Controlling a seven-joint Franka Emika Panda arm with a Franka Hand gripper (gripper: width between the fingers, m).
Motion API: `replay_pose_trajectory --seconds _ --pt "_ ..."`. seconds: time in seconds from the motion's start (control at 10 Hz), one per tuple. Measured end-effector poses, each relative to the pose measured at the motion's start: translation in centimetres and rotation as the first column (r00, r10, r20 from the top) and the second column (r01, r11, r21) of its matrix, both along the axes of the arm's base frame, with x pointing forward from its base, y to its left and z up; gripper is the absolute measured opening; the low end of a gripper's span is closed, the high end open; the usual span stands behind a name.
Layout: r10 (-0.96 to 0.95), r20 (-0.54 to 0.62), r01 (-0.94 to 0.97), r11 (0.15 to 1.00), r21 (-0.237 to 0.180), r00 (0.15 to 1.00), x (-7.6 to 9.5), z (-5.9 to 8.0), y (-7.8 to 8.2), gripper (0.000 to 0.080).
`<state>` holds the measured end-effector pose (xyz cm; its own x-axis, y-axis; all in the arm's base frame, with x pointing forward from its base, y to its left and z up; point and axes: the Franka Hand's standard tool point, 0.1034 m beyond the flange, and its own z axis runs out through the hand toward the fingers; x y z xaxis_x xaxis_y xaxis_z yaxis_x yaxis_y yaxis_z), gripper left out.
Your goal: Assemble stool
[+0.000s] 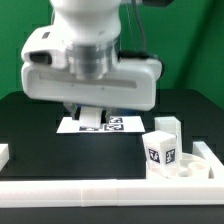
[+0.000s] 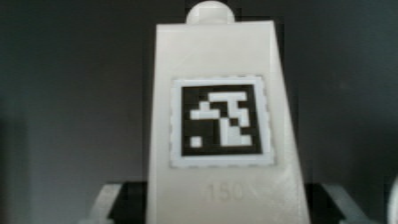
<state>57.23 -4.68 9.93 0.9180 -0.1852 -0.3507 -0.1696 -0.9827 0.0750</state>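
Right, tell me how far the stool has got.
Done: two legs appear to stand upright on the seat, at the exterior view's right. In hand: the gripper is shut on the third leg, apart from the seat. Left: carry that leg over and fit it.

White rounded arm (image 1: 88, 18) with grey collar (image 1: 95, 62) ends in boxy white hand (image 1: 90, 108).

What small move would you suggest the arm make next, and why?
Probably a short lift straight up. The gripper appears shut on a leg near the marker board, while the seat, with another leg standing at it, lies toward the exterior view's right. The leg must travel there.
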Motion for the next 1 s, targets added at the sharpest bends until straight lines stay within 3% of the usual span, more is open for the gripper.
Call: replay_pose_trajectory --seconds 0.2,0.4,0.8,1.0 --pt "0.036 0.135 -0.035 0.999 -0.009 0.990 1.6 2.5 1.5 0.0340" --pt "0.018 0.220 -0.017 1.000 -0.008 0.975 1.6 4.3 2.9 0.0340" --pt "0.049 0.493 -0.034 0.999 -0.039 0.869 3.0 4.2 3.6 0.0340" --pt "0.060 0.604 -0.041 0.998 -0.045 0.795 4.0 5.3 5.1 0.0340"
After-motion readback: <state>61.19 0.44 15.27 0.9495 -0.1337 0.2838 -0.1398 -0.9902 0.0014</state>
